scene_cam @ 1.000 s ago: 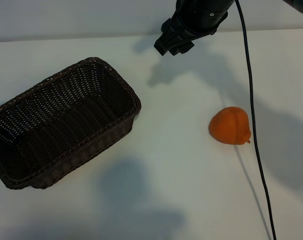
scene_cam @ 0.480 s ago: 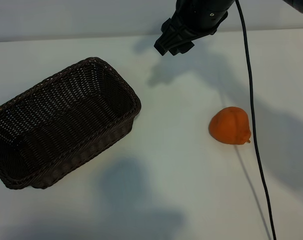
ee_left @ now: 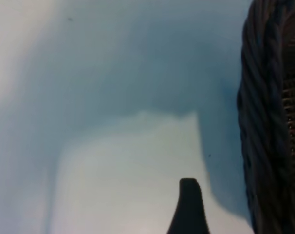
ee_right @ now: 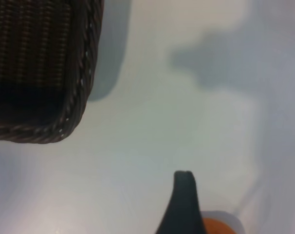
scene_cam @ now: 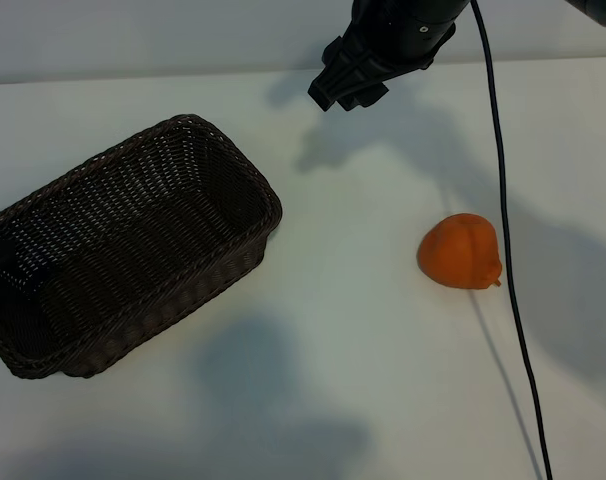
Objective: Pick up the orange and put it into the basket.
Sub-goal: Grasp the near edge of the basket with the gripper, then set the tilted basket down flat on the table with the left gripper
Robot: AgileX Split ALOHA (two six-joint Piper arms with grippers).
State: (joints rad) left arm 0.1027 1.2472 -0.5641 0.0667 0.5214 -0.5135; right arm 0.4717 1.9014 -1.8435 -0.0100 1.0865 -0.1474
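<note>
The orange [scene_cam: 460,251] lies on the white table, right of centre, alone and untouched. The dark wicker basket [scene_cam: 223,148] stands at the left with nothing in it. My right gripper [scene_cam: 345,90] hangs open above the table's far side, well behind the orange and to the right of the basket. In the right wrist view one dark finger [ee_right: 184,195] shows, with a sliver of the orange [ee_right: 216,227] beside it and the basket's corner [ee_right: 74,105] farther off. In the left wrist view one finger [ee_left: 189,204] hovers over bare table beside the basket's braided rim [ee_left: 264,122]; nothing is held.
A black cable [scene_cam: 505,250] hangs from the right arm and runs down past the orange's right side. The arms' shadows fall on the white table [scene_cam: 363,330]. The table's far edge meets a pale wall behind the right arm.
The right arm, the orange and the basket stand as before. A slightly darker patch now shows at the basket's left end by the picture's edge.
</note>
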